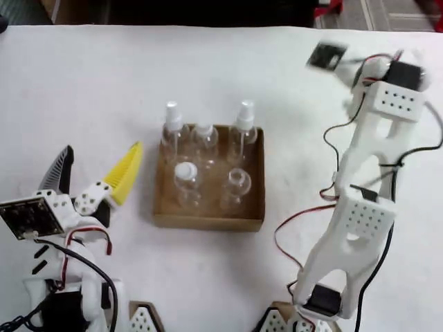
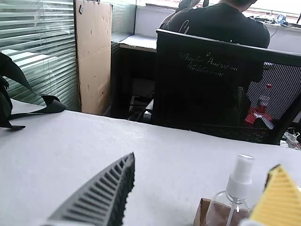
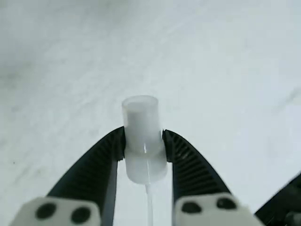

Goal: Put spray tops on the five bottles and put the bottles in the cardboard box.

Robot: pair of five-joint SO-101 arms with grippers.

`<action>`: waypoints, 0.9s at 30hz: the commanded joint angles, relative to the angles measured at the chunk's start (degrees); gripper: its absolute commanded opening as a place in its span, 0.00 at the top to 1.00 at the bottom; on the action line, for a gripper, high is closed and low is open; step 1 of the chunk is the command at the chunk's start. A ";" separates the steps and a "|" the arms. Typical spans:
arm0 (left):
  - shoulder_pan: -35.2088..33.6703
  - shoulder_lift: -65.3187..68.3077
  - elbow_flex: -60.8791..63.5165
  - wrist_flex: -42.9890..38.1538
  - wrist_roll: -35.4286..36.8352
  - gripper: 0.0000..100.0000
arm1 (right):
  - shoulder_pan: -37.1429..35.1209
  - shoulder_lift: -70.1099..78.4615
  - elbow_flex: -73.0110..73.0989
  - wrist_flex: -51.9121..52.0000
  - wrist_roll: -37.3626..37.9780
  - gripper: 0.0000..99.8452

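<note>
The only thing like lettering is a pale mark on the dark shirt of the person seated beyond the table [image 1: 83,83], too dim to read; the cardboard box [image 1: 208,221] and the bottles in it show plain surfaces. All five bottles stand upright inside the box. The back-left bottle [image 1: 173,135] and back-right bottle each wear a white spray head, and the front-left bottle a squat round white cap. The front-right bottle [image 1: 237,187] has a bare open neck. Whether the back-middle bottle [image 1: 205,142] is capped cannot be told. The left gripper [image 1: 104,147] sits low over the table just to the left of the box, tilted up and pointing toward the box's far left corner. Its jaws are spread wide with nothing between them, the black finger [image 1: 59,169] farther from the box and the yellow finger [image 1: 126,171] nearer it, close to the box wall but apart from it. The right arm [image 1: 377,131] rises to the right of the box and stretches away, its wrist well beyond the box's far right corner. The right gripper [image 3: 143,134] points down at bare table with its jaws closed on the loose spray top [image 3: 140,117]. They pinch it at the collar, and the dip tube [image 3: 149,207] trails back between the fingers.
</note>
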 commanded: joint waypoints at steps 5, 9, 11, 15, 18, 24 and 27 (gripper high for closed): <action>2.42 0.13 -7.03 5.27 7.56 0.60 | 0.48 -19.30 -7.12 1.27 -35.96 0.98; 9.27 0.13 -13.19 14.68 6.42 0.60 | 0.22 -25.19 -7.03 1.63 -51.08 0.98; 13.67 0.13 -15.56 18.73 1.32 0.60 | -0.48 -27.56 -6.95 1.71 -58.46 0.98; 21.85 0.13 -16.79 21.98 -4.84 0.60 | -6.20 -32.22 -5.45 1.71 -66.29 0.98; 23.52 0.13 -16.79 22.07 -5.01 0.60 | -14.11 -39.16 0.18 1.71 -66.99 0.98; 23.78 0.04 -20.48 23.65 -5.10 0.60 | -33.80 -57.98 14.95 1.19 -66.81 0.98; 25.36 0.04 -24.00 24.97 -5.19 0.60 | -42.68 -62.81 20.57 -1.63 -66.81 0.98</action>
